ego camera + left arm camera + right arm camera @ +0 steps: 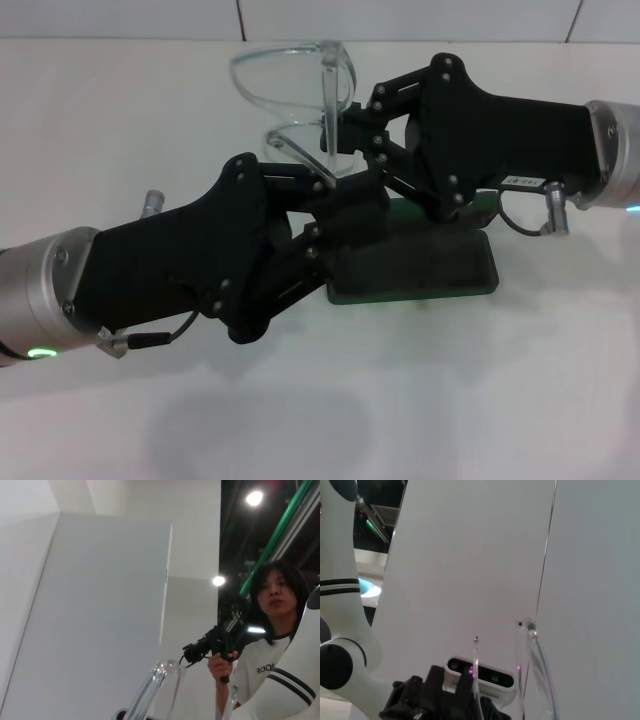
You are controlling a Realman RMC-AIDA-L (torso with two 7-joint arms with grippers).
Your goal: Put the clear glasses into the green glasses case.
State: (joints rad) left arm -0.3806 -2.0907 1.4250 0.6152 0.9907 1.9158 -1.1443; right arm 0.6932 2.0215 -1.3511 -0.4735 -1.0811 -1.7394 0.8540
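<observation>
Nearest in the head view is the left hand [335, 195], reaching in from the near left over the white worktop [420, 400]; its fingers sit just under the clear glasses [295, 95] and over the near end of the green glasses case [420, 265], and they are nearly closed, apparently on a clear temple arm, though the linkages cover the tips; the case lies flat on the worktop with its dark lining up, partly hidden beneath both arms. Beyond it the right hand [335, 130] comes in from the right and appears to pinch one clear temple arm, holding the glasses up off the worktop, above and behind the case, lenses farthest away.

The glasses look very light and springy; the bare plastic is probably slick, and the long temples will likely flex rather than snap; the lenses would scratch or smear, so the better hold seems to be the temple near its hinge or the bridge, with gentle pressure; folded temples should fit the case more readily.
</observation>
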